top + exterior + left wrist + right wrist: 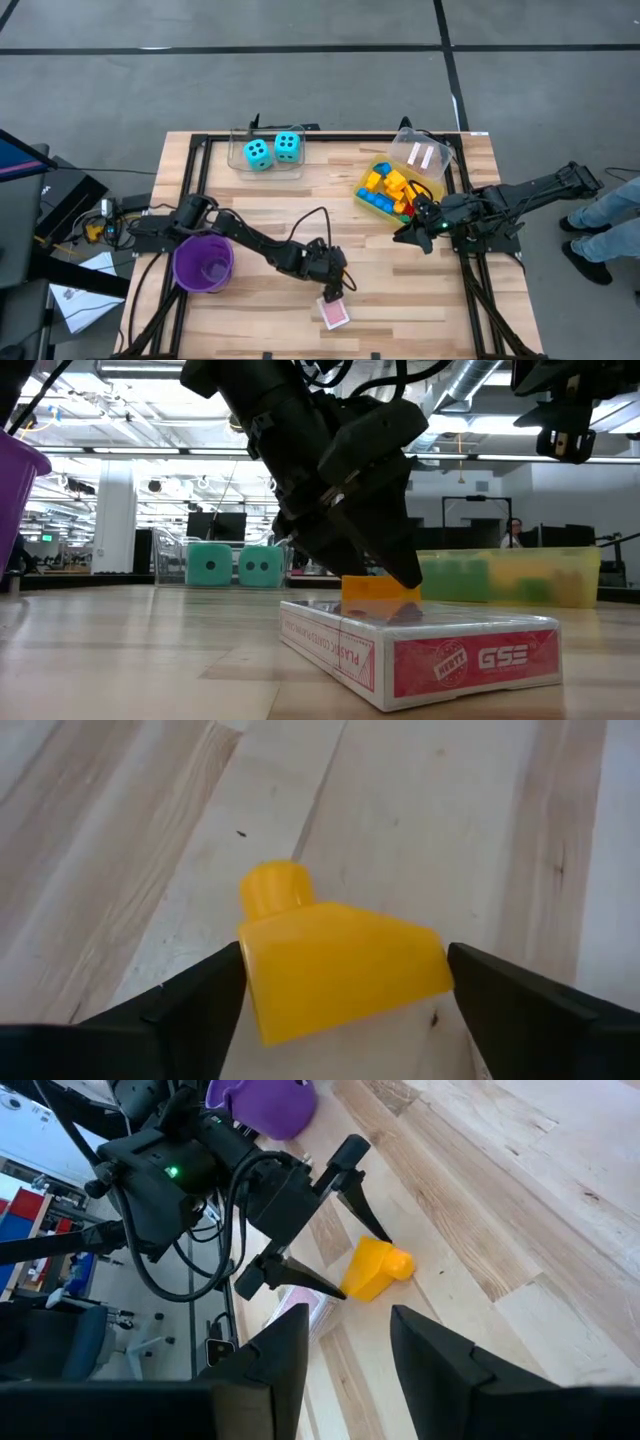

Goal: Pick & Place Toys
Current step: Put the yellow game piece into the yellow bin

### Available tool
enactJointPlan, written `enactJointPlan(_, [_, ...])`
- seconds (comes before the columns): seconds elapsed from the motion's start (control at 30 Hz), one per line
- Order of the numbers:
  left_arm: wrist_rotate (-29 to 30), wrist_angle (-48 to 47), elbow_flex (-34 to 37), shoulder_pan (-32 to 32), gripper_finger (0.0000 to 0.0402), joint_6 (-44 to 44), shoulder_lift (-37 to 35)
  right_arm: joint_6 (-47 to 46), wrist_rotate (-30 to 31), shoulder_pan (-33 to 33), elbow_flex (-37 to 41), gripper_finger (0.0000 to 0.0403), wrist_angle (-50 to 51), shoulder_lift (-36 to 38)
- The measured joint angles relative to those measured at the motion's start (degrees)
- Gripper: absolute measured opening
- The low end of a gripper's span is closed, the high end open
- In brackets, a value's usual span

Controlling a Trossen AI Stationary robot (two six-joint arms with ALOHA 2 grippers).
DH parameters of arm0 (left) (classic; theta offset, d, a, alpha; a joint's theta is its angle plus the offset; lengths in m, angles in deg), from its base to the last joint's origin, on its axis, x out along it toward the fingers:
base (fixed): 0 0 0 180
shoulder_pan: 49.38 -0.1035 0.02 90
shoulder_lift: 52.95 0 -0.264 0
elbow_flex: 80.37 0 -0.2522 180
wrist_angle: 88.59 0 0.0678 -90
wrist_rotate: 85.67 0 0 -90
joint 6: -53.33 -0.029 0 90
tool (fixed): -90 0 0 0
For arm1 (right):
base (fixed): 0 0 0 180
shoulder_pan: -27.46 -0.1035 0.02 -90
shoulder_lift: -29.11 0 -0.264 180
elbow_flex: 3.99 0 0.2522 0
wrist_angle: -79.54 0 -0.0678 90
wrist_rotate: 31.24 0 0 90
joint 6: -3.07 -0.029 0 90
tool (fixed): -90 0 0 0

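Left wrist view: yellow brick [340, 965] between jaws

Black jointed arms, looped cables, green LED

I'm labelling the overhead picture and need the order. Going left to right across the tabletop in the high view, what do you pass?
Purple cup → cyan dice → pink card box → yellow bin of bricks → right gripper.
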Motion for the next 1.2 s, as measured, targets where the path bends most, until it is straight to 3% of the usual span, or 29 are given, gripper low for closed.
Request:
enactJointPlan(0.3, [0.0,1.5,0.0,-1.4,0.0299,1.8,0.0,0.1,0.0,0.0,0.0,0.0137,0.0,0.0])
enactJointPlan(0.43, [2.8,3.4,0.0,-1.7,0.0288,2.8,0.0,0.1,0.0,0.0,0.0,0.0137,0.0,0.0])
enactJointPlan(0.67, [3.2,5.2,0.0,-2.0,0.0222,2.6,0.0,0.1,0.0,0.0,0.0,0.0137,0.0,0.0])
enactJointPlan(0.77, [3.2,7.1,0.0,-1.7,0.0214,1.5,0.0,0.1,0.0,0.0,0.0,0.0137,0.0,0.0])
enactJointPlan(0.9, [3.3,8.6,0.0,-1.3,0.0248,1.4,0.0,0.1,-0.2,0.0,0.0,0.0137,0.0,0.0])
enactJointPlan(1.07, [3.6,7.9,0.0,0.0,0.0327,0.9,0.0,0.2,-0.2,-0.9,0.0,0.0137,0.0,0.0])
enactJointPlan(1.2, [8.4,6.9,0.0,1.5,0.0388,-1.6,0.0,1.0,-0.1,-1.6,0.0,0.0136,0.2,0.0])
